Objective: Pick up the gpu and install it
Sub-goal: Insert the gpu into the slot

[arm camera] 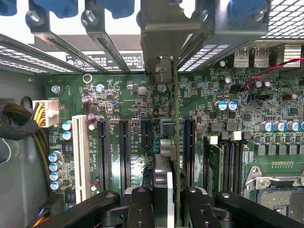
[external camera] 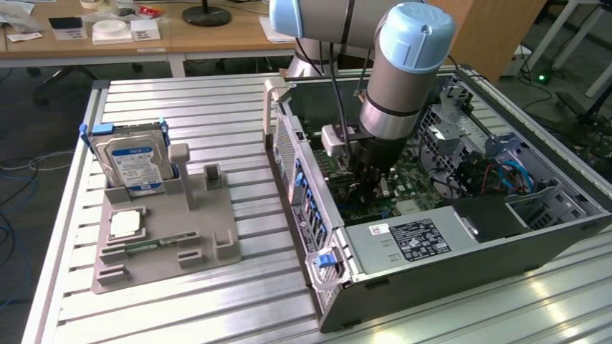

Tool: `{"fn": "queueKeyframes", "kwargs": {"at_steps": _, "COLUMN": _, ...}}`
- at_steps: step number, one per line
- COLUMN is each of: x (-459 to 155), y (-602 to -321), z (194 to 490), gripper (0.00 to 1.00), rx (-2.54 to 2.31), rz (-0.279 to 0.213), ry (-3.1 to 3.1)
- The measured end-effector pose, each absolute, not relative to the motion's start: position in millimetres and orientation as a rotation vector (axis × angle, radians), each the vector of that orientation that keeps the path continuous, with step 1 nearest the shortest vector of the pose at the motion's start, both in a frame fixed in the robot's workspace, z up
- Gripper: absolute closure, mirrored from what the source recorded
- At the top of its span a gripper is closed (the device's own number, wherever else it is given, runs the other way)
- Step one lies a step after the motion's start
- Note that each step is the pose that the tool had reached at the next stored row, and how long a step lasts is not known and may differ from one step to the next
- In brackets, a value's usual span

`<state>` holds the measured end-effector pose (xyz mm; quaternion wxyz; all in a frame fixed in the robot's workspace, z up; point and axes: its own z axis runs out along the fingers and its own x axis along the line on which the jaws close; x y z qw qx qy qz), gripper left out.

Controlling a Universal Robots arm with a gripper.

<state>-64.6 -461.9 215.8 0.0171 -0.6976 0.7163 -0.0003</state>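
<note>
Gripper fingers were clamped on the top edge of the gpu, which hung edge-on between them, low inside the open computer case. In the wrist view the card stood upright over the motherboard, its lower edge lined up along the board between two of the long black expansion slots; whether it had touched a slot yet could not be told. The card's silver-grey end bracket pointed toward the slotted rear wall of the case. In the exterior view the arm reached straight down into the case, with the grey parts stand and its hard drive well apart from the case, toward the exterior view's left.

Judging by its look, the card was light, thin and stiff, but fragile: bare components and contacts on its faces. A pinch on the upper edge, near mid-length, seemed the sound hold, keeping it vertical and square to the motherboard.
</note>
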Motion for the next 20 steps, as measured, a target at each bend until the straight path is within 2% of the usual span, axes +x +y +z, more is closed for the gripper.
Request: {"fn": "queueKeyframes", "kwargs": {"at_steps": 20, "x": -65.1, "y": -461.8, "z": 209.0, "gripper": 0.72, "rx": -2.168, "rz": 0.0, "ry": 2.225}}
